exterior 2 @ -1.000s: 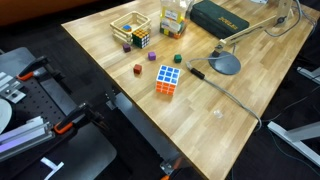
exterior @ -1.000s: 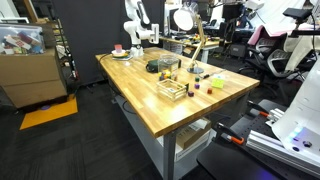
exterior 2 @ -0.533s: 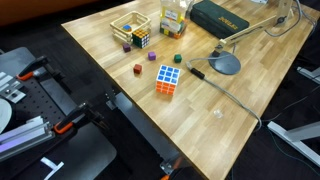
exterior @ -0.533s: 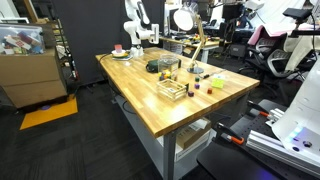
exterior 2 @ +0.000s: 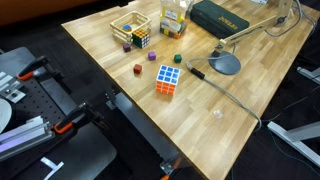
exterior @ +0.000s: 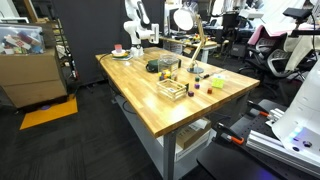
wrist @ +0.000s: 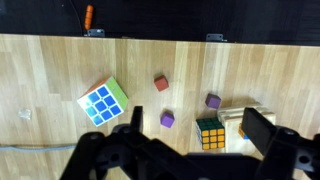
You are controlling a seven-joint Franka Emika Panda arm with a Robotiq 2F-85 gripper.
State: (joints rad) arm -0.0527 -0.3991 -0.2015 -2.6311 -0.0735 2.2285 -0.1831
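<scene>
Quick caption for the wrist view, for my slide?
Open gripper above a wooden table: pale puzzle cube, red block, purple blocks.

The arm (exterior: 133, 20) is white, made of rounded segments, with darker parts where they join. Screws and markings on it cannot be made out. In the wrist view the gripper (wrist: 193, 125) is black all over, with two blocky fingers (wrist: 257, 128) carried on hinged link bars that rise from a broad dark body.
</scene>
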